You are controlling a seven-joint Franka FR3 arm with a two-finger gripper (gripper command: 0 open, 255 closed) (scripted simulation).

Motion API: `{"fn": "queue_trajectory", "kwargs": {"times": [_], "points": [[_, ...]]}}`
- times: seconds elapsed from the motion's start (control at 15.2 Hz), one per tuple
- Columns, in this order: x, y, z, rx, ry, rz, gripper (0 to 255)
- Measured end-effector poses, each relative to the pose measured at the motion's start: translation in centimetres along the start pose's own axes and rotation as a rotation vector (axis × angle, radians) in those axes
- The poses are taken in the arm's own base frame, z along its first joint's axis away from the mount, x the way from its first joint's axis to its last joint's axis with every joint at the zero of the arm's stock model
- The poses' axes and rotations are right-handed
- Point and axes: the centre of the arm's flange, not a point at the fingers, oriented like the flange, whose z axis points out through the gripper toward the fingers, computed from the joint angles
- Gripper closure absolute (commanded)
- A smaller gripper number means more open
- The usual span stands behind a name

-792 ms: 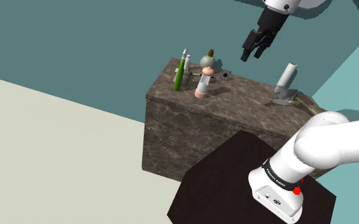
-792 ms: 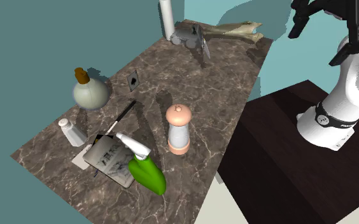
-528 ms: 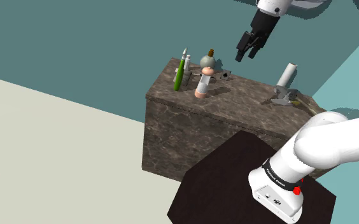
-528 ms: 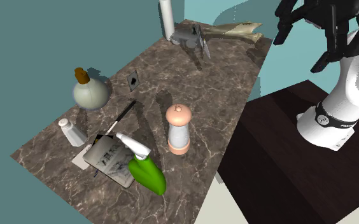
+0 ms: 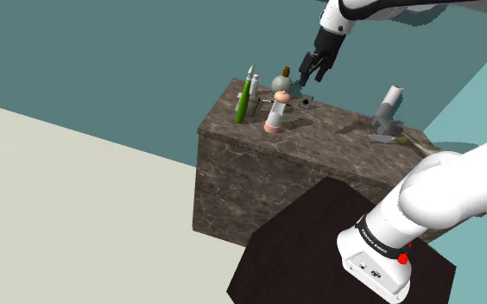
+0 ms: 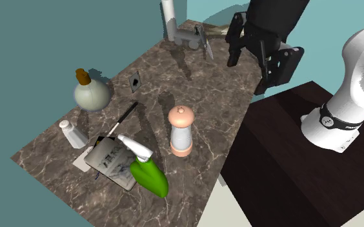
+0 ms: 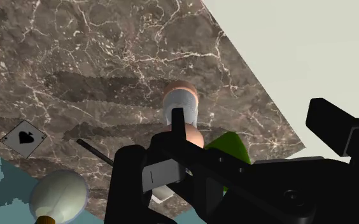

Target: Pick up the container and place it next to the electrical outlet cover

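Round grey-green container (image 6: 91, 95) with a brown stopper, upright near the counter's (image 6: 226, 84) wall-side edge in the second exterior view. Small white cover (image 6: 135, 81) with a black spade-shaped mark, flat on the counter near the container but apart from it. Shaker (image 6: 75, 134), just in front of the container; beyond it a grey plate (image 6: 103, 158) with a green spray bottle (image 6: 148, 175) standing beside it. Mill (image 6: 181, 132), upright near the counter's middle. Gripper (image 6: 248, 76), in the air above the counter's stand-side edge, well apart from the container; fingers spread wide, nothing between them. In the shoulder view it hangs just above and right of the container.
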Motion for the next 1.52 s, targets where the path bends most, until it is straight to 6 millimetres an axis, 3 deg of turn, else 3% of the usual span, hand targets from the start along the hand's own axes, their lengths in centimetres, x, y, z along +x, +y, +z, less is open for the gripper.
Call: {"fn": "queue_trajectory", "kwargs": {"times": [0.79, 1.25, 1.52], "points": [[12.3, 4.0, 9.1, -0.018, -0.007, -0.059, 0], [13.0, 4.4, 13.0, -0.019, -0.007, -0.065, 0], [13.1, 4.4, 13.7, -0.019, -0.006, -0.065, 0]]}}
